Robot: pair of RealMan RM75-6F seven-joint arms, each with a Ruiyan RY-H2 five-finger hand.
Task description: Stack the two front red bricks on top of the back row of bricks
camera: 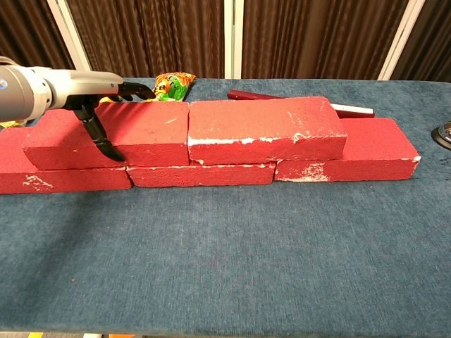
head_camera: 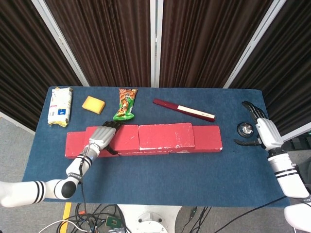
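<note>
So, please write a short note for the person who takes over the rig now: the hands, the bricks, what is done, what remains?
Left hand: lies over the upper left brick, thumb down its front face; a firm grip cannot be confirmed.
Right hand: open, holds nothing, beside a small round object at the right table edge.
Bricks: both upper bricks, the left one and the upper right brick, sit on the bottom row.
Done: stacking looks complete.
Left: withdraw the left hand.
</note>
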